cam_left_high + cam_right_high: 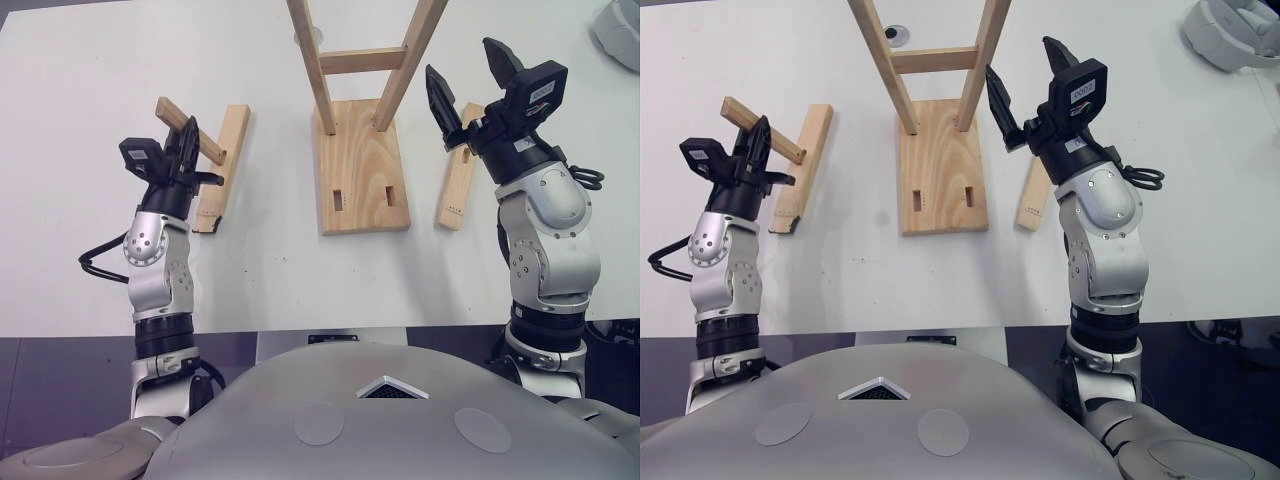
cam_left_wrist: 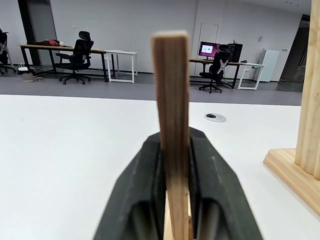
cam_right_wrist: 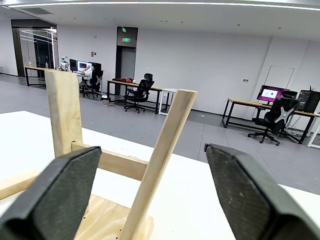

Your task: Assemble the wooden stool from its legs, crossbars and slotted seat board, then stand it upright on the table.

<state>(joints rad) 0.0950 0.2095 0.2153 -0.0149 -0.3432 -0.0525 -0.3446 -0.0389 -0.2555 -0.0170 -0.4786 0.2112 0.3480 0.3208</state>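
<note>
The pale rectangular wooden seat board [image 1: 362, 165] lies flat in the middle of the white table [image 1: 90, 260]. Two narrow slots [image 1: 338, 200] near its 6 o'clock end are unfilled. At its 12 o'clock end two light wooden legs [image 1: 312, 70] stand up out of it. They lean slightly away from each other and are joined by a short wooden crossbar [image 1: 362, 61].

At 9 o'clock from the seat board, a loose flat wooden leg [image 1: 225, 160] lies on the table. The left gripper [image 1: 187, 138] sits at 9 o'clock of that leg. Its black fingers [image 2: 145, 185] are clamped tight on a second short wooden bar [image 1: 178, 118]. This bar slants from 10 o'clock down to the near edge of the loose leg. Whether its end is seated in the leg cannot be told. In the left wrist view the bar rises upright between the closed fingers, with the corner of the seat board off to one side.

At 3 o'clock from the seat board lies another loose wooden leg [image 1: 455, 195], its far end hidden behind the right gripper [image 1: 461, 58]. That gripper sits at 2 o'clock from the seat board, spread wide with nothing in its grasp. In the right wrist view the standing legs and crossbar show through the gap between its black pads [image 3: 55, 195].

A round grey grommet [image 1: 897, 33] is set in the table at 12 o'clock beyond the standing legs. A white rounded object [image 1: 1230, 35] rests toward the 2 o'clock corner.
</note>
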